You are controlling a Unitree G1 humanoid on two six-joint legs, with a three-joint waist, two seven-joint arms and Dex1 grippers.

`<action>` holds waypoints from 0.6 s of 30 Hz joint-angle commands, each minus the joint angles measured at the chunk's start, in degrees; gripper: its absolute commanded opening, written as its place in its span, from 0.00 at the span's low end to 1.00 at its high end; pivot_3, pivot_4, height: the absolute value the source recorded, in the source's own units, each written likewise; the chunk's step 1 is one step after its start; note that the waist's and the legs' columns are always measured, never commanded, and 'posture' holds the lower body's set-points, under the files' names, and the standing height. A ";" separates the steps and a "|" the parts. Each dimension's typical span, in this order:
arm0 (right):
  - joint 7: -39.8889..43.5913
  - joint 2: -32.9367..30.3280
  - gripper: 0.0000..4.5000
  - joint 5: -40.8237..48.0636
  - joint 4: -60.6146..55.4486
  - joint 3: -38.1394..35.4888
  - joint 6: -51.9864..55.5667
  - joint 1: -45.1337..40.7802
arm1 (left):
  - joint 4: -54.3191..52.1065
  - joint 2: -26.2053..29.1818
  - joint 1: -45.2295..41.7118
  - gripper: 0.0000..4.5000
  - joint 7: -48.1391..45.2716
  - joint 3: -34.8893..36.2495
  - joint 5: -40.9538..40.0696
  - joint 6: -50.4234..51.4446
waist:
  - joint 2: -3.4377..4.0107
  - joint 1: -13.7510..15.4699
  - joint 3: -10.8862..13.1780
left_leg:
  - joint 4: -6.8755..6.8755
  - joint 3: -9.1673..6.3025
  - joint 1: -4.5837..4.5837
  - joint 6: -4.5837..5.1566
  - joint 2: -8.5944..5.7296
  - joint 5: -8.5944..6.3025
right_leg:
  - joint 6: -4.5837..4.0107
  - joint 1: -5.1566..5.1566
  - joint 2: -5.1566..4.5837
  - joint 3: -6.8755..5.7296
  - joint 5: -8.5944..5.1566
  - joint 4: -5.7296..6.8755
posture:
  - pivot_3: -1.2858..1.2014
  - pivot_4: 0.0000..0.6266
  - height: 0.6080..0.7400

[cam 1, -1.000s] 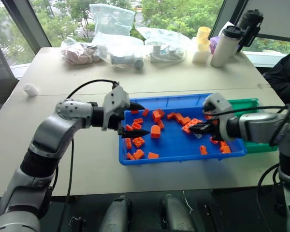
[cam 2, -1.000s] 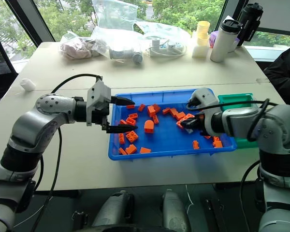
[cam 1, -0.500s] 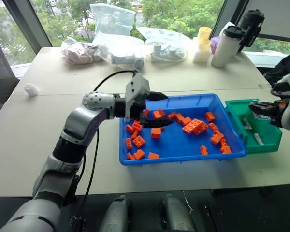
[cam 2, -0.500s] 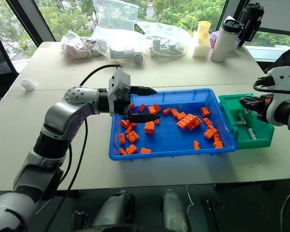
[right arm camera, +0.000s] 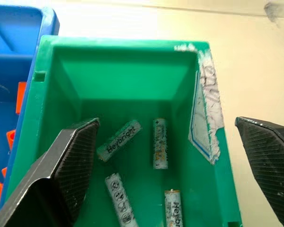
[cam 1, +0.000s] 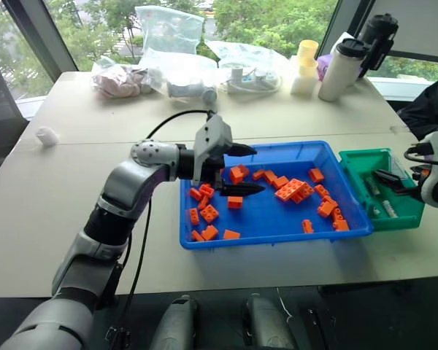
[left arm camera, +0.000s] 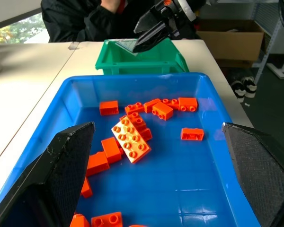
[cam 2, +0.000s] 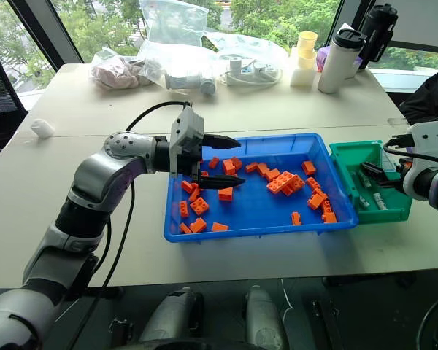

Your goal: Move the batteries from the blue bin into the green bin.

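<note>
The blue bin sits mid-table, scattered with orange bricks. Touching its right side is the green bin. Several batteries lie loose on the green bin's floor. My right gripper hangs open just above the green bin with nothing between its fingers. My left gripper hovers open over the left part of the blue bin, above the bricks and pointing right. The left wrist view looks across the blue bin to the green bin, with the right gripper over it.
Clear plastic bags, a white flask, a dark bottle and yellow cups line the table's far side. A small white object lies at far left. A person in dark clothing sits at the right.
My right gripper swung right from over the blue bin to above the green bin and opened. My left gripper shifted right, further over the blue bin.
</note>
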 commanded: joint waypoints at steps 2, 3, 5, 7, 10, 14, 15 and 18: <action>7.78 3.39 0.99 7.42 -8.83 -8.20 -7.40 -1.83 | -4.08 4.57 0.62 1.00 -1.08 6.06 -4.64 4.50 | 0.04 -0.25 0.02 | -0.05 -0.01 0.03 0.00 0.08 0.00 | 0.00 0.00 0.09 0.02 0.00 0.01 | 0.52 0.24 1.00; 9.73 3.93 0.99 8.93 -10.65 -9.27 -7.90 -0.53 | -4.87 5.76 1.09 1.00 -0.96 7.19 -5.38 5.43 | 0.04 -0.14 0.02 | -0.06 -0.06 0.03 0.00 0.10 0.00 | 0.00 0.00 0.14 0.01 0.00 0.02 | 0.52 0.24 1.00; 13.26 4.38 0.99 11.11 -13.71 -10.92 -8.61 2.34 | -6.80 8.44 2.42 1.00 -0.58 9.74 -6.90 7.64 | 0.04 0.07 0.02 | -0.05 -0.10 0.02 0.00 0.11 0.00 | 0.00 0.00 0.15 0.00 0.00 0.01 | 0.52 0.24 1.00; 17.66 3.78 0.99 13.71 -15.61 -12.10 -8.34 5.54 | -9.16 11.75 4.14 1.00 -0.40 13.09 -9.41 10.81 | 0.02 0.26 0.03 | -0.04 -0.10 0.01 0.00 0.09 0.00 | 0.00 0.04 0.10 -0.01 0.00 -0.01 | 0.52 0.24 1.00; 24.17 1.21 0.99 16.76 -15.63 -13.60 -5.98 10.80 | -12.11 16.67 7.03 1.00 -0.01 18.16 -13.55 15.89 | 0.02 0.33 0.03 | 0.01 -0.10 0.00 0.00 0.03 0.00 | 0.00 0.10 0.01 -0.02 0.00 -0.03 | 0.52 0.24 1.00; 31.49 -2.15 0.99 16.26 -12.14 -15.35 -6.93 16.73 | -16.90 22.20 13.30 1.00 2.86 25.16 -18.13 22.16 | 0.02 0.18 0.03 | -0.01 -0.09 0.04 0.01 0.03 -0.01 | 0.00 0.12 -0.01 -0.03 0.00 -0.04 | 0.52 0.24 1.00; 32.31 -2.53 0.99 15.68 -11.24 -15.46 -7.77 17.46 | -18.14 22.71 15.07 1.00 3.91 27.02 -19.76 23.80 | 0.02 0.15 0.03 | -0.01 -0.09 0.07 0.01 0.04 -0.01 | 0.00 0.16 -0.01 -0.03 0.00 -0.03 | 0.52 0.24 1.00; 34.07 -2.59 0.99 14.14 -9.44 -15.19 -10.24 18.71 | -19.63 22.11 18.71 1.00 8.30 33.33 -24.69 28.09 | 0.02 0.12 0.03 | 0.00 -0.09 0.15 0.01 0.07 -0.01 | 0.00 0.23 0.01 -0.04 0.00 -0.03 | 0.52 0.24 1.00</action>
